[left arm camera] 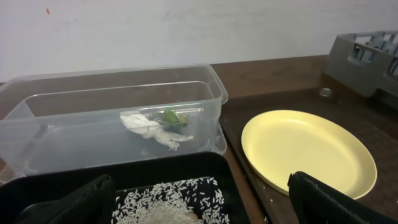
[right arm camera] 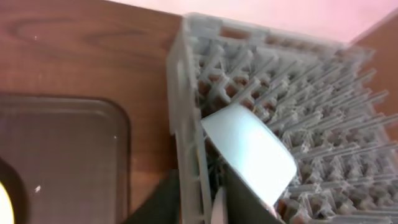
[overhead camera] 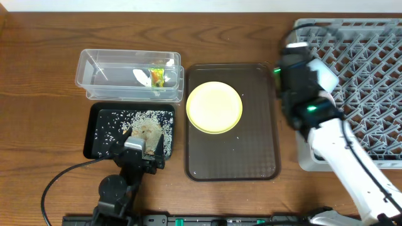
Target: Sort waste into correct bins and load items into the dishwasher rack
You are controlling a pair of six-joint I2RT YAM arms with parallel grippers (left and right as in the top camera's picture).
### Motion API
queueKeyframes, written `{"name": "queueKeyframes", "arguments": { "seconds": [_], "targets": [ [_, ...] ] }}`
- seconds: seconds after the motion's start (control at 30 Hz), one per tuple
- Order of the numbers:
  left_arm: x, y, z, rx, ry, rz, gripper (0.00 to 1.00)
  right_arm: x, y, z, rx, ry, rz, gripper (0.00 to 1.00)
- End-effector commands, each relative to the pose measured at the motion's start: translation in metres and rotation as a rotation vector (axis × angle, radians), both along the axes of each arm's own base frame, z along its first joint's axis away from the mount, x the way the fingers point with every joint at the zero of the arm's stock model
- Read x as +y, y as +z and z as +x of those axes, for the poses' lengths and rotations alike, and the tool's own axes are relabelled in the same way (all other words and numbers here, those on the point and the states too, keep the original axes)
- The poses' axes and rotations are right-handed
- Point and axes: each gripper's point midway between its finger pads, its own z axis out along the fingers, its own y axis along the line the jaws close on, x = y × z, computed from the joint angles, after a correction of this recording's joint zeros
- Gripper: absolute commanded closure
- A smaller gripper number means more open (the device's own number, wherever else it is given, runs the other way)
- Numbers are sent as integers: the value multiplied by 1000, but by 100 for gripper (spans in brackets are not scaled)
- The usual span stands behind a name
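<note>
Left pincer [left arm camera: 199, 208] gapes wide above the black tray [overhead camera: 100, 149], holding nothing. The right pincer [right arm camera: 205, 202] sits at the left wall of the rack [overhead camera: 370, 81], against a pale blue bowl [right arm camera: 249, 146]; I cannot tell whether it grips it. One grey rack holds that bowl, tilted, and other dishes, mostly hidden. One brown serving tray [overhead camera: 251, 157] bears one yellow plate [overhead camera: 213, 107]. One clear tub [overhead camera: 88, 69] contains one green-and-orange wrapper [overhead camera: 157, 76], its print too small to read, and white paper scraps [left arm camera: 146, 124]. The black tray holds one brownish lump [overhead camera: 149, 132] among many rice grains [overhead camera: 116, 122].

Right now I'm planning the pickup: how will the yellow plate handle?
The yellow plate looks rigid and glossy, probably slippery. Lying flat on the brown tray, its low rim seems hard to get under; pushed, it likely slides, not tips.
</note>
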Motion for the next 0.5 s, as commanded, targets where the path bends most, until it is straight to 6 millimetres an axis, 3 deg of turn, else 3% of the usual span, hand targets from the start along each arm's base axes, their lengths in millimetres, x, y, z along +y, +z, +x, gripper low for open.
{"name": "queueKeyframes", "arguments": {
  "seconds": [0.0, 0.07, 0.23, 0.37, 0.47],
  "targets": [
    [4, -14, 1, 24, 17, 26, 9, -28, -8, 6, 5, -83, 164, 88],
    [4, -14, 1, 24, 17, 26, 9, -61, -12, 6, -3, -179, 199, 96],
    [4, -14, 1, 24, 17, 26, 9, -113, -26, 10, -1, -286, 273, 99],
    [4, -14, 1, 24, 17, 26, 9, -134, -47, 15, 23, -330, 313, 99],
    [4, -14, 1, 24, 17, 26, 9, -134, -69, 23, 63, -320, 344, 99]
  ]
}}
